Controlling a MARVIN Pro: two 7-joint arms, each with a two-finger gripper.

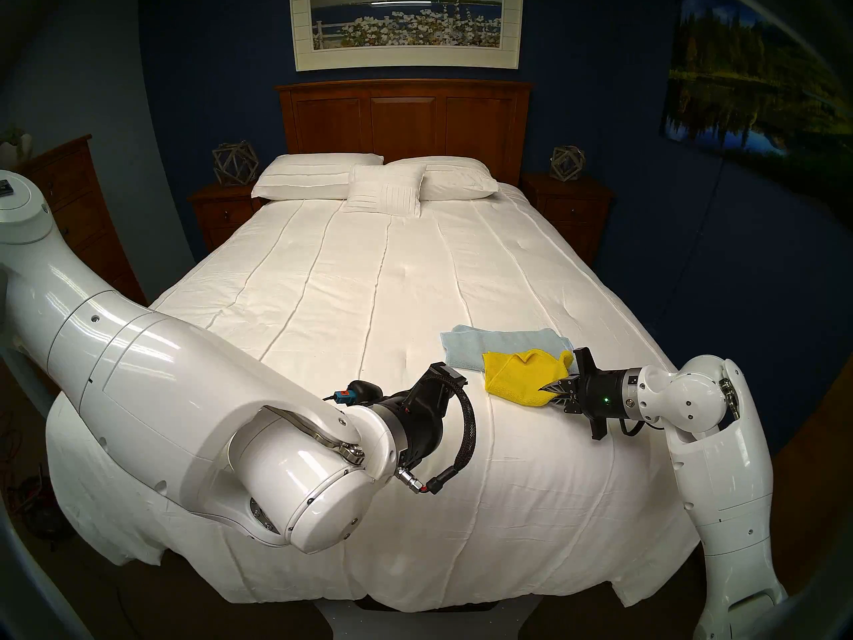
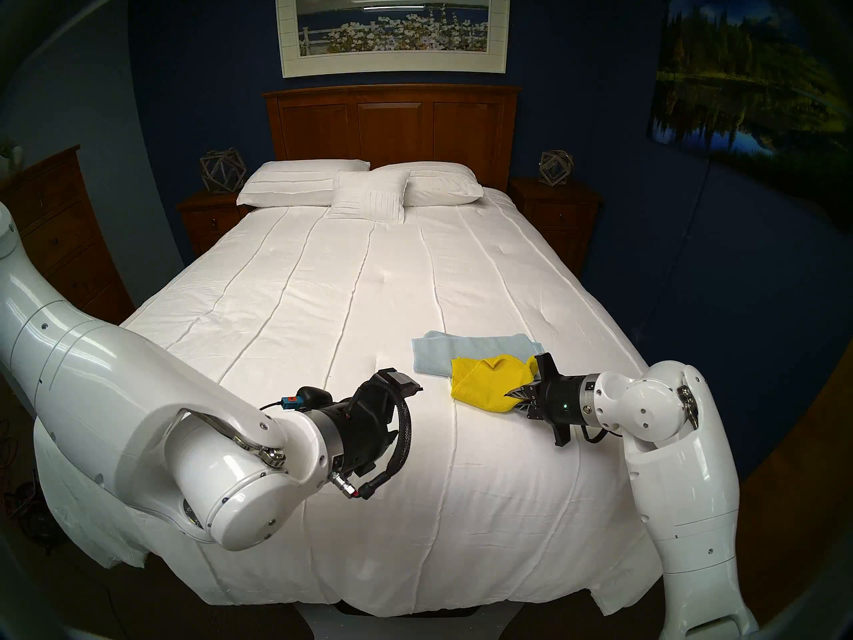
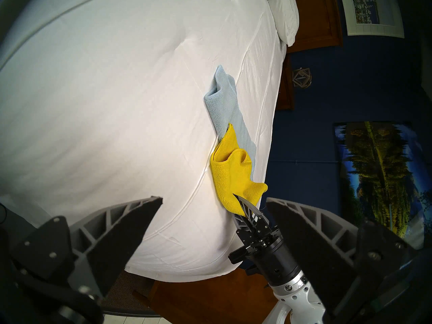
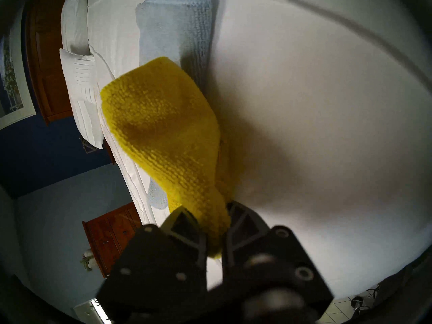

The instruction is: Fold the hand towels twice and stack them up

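The yellow towel (image 1: 524, 376) lies rumpled on the white bedspread (image 1: 351, 302), near the bed's right side and toward its near end. Its long axis runs roughly left to right, the right end gathered to a narrow neck where the right claw (image 1: 549, 388) is clamped on it. The cloth is bright, nubbly microfibre, puffed into a loose fold on top with one corner standing up at the right.

The pale blue towel (image 1: 489, 343) lies flat just beyond it, folded into a long band also running left to right; the yellow towel overlaps its near right part.

The left claw (image 3: 214, 213) hangs above the bed's near middle, fingers spread wide with nothing between them, well apart from both towels.

Both towels sit close to the right edge of the bed. To their left and farther up toward the pillows (image 1: 369, 182) the bedspread is open.
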